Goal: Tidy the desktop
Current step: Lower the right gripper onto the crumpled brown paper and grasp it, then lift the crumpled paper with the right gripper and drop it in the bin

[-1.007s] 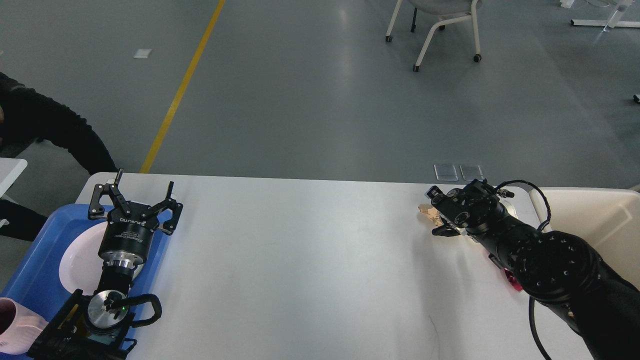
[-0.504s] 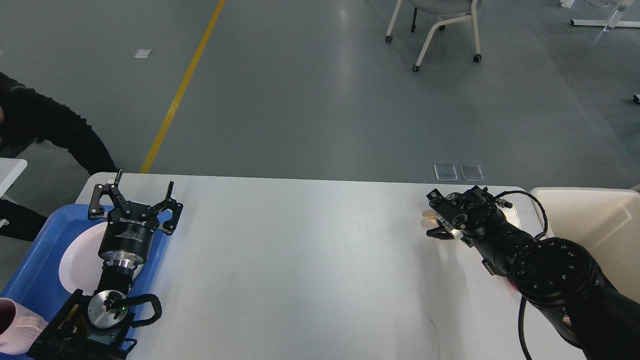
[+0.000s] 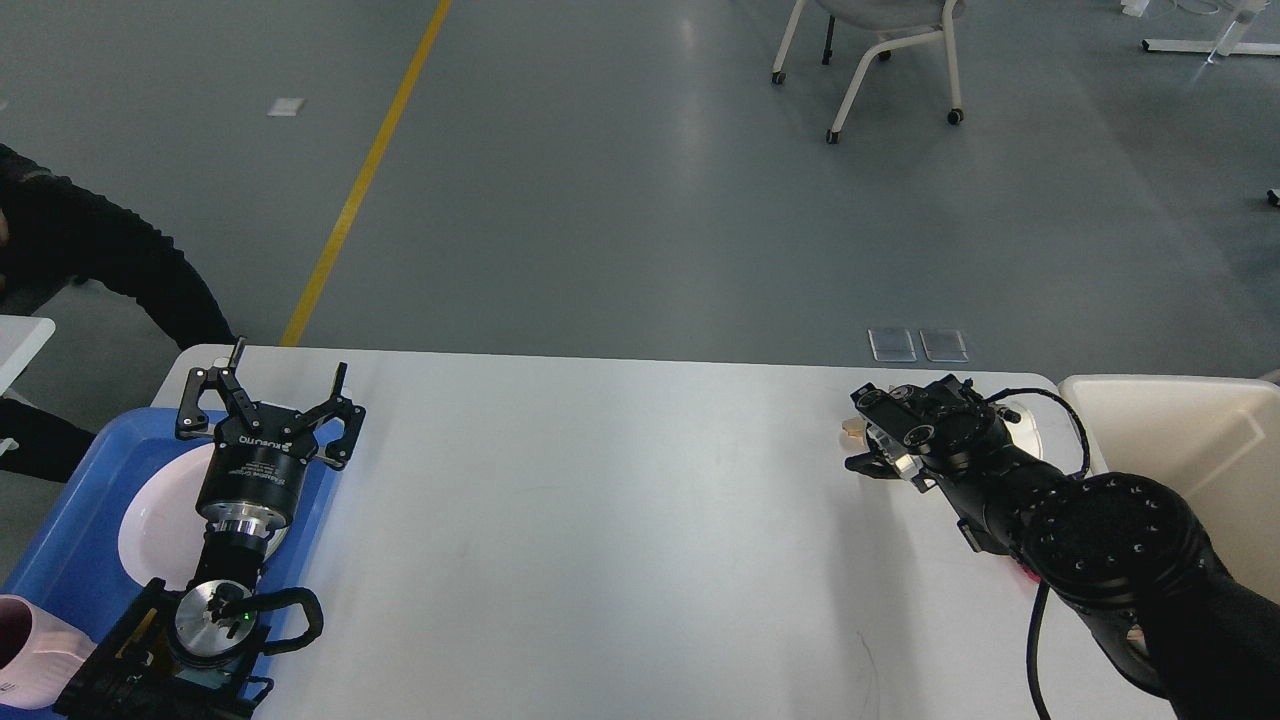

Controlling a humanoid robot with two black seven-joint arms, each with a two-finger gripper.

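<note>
The white desktop (image 3: 620, 520) fills the lower half of the head view, with a faint dark scratch (image 3: 866, 652) near the front right. My left gripper (image 3: 278, 385) is open and empty, held above the right edge of the blue tray (image 3: 70, 540). My right gripper (image 3: 868, 448) is at the far right of the desktop, dark and seen end-on, so its fingers cannot be told apart. A small beige object (image 3: 849, 429) peeks out just beside it, mostly hidden. A white plate (image 3: 1030, 432) shows under the right wrist.
A white plate (image 3: 150, 520) lies in the blue tray under my left arm. A pink cup (image 3: 25, 655) is at the bottom left. A cream bin (image 3: 1190, 450) stands at the right edge. A small red thing (image 3: 1024, 572) peeks from under the right arm. A person in black (image 3: 90, 250) is at the far left.
My right arm has shifted a little left and toward the table's near edge, and now covers more of the beige object. The left arm has not moved.
</note>
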